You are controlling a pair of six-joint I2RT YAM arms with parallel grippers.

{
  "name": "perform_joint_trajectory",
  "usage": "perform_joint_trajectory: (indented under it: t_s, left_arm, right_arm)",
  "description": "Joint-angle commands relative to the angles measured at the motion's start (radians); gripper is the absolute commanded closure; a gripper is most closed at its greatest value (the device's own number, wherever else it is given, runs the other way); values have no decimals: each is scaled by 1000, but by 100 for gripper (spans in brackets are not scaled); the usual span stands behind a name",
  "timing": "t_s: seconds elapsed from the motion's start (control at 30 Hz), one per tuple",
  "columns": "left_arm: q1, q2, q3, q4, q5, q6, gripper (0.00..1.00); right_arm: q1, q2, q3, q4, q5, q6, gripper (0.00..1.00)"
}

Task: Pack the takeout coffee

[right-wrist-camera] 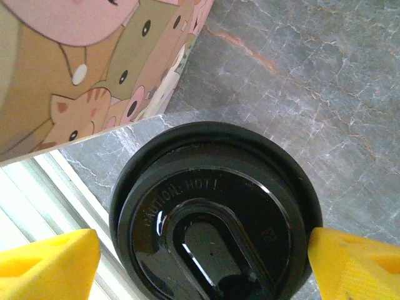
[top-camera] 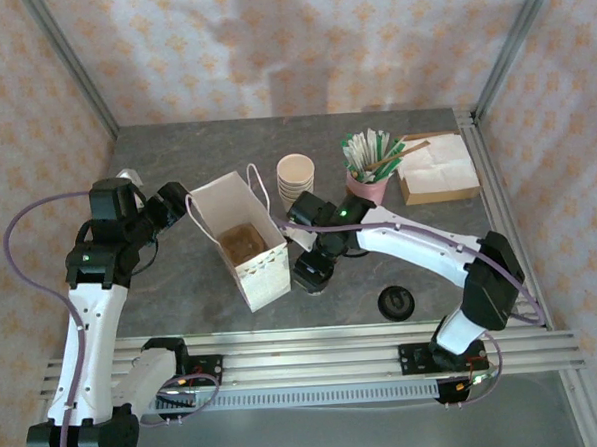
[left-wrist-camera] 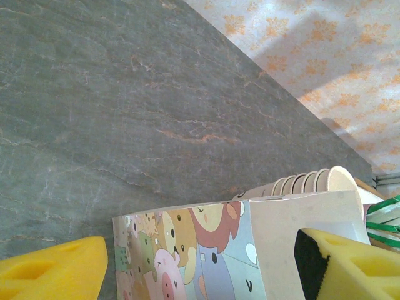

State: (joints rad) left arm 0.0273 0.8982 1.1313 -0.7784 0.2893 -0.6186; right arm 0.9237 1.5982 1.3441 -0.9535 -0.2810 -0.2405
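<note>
The takeout coffee (right-wrist-camera: 212,219), a cup under a round black lid marked "CAUTION: HOT!", stands on the table just right of the paper bag (top-camera: 266,275). My right gripper (top-camera: 313,273) hangs over it and covers it from above. In the right wrist view the right gripper (right-wrist-camera: 203,250) is open around the lid; the right fingertip (right-wrist-camera: 350,269) touches the rim and the left one stands a little off. The bag (left-wrist-camera: 187,250) is upright with its mouth open, cartoon animals on its side. My left gripper (top-camera: 177,205) is open at its back left corner, and in the left wrist view this gripper (left-wrist-camera: 201,265) faces the bag's side from outside.
A stack of lidless tan cups (top-camera: 295,179) stands behind the bag. A pink holder of packets and stirrers (top-camera: 369,185) and a cardboard box of napkins (top-camera: 436,166) are at the back right. A loose black lid (top-camera: 396,300) lies front right, near the metal rails (top-camera: 316,358).
</note>
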Motion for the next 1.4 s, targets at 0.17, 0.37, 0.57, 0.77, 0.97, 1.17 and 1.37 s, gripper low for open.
perform_joint_trajectory:
  t_s: [0.17,0.37,0.57,0.77,0.97,1.17,1.37]
  left_arm:
    - [6,-10,18,-20,18,22,20]
    - [6,-12,17,-21,16,23,20]
    - [7,-11,20,-21,15,22,20]
    - [6,-13,16,-22,12,21,21]
    - [6,-13,15,-17,12,16,20]
    - [6,-13,18,-18,11,14,21]
    - [6,-13,19,-19,12,13,21]
  right_arm:
    - [-4,29,26,-27,-26,-6,20]
    - [-3,47,12,-34,-11,5,20]
    - [-3,57,12,-33,4,11,19]
    - [-2,67,11,-42,16,19,19]
    - [0,72,4,-47,28,32,23]
    - [1,63,5,-48,43,40,31]
    - [0,23,-6,-65,105,54,31]
